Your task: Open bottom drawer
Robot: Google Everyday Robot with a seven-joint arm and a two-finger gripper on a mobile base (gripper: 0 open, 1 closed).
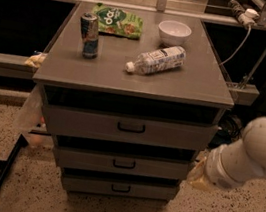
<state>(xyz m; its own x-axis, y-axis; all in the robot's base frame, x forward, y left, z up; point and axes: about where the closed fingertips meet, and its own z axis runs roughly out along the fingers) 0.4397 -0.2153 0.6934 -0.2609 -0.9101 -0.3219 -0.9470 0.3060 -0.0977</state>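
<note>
The grey cabinet fills the middle. The white arm enters from 4 o'clock. The bottom drawer, at the cabinet's 6 o'clock, seems closed. The gripper is at the drawer's 2 o'clock, beside the cabinet; I cannot tell if it is open or closed.

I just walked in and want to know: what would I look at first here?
A big white robot arm reaches in from the right, its end effector low beside the grey cabinet's drawers. On top of the cabinet sit a can, a bottle lying on its side, a white bowl and a green snack bag. The bottom drawer looks shut.
</note>
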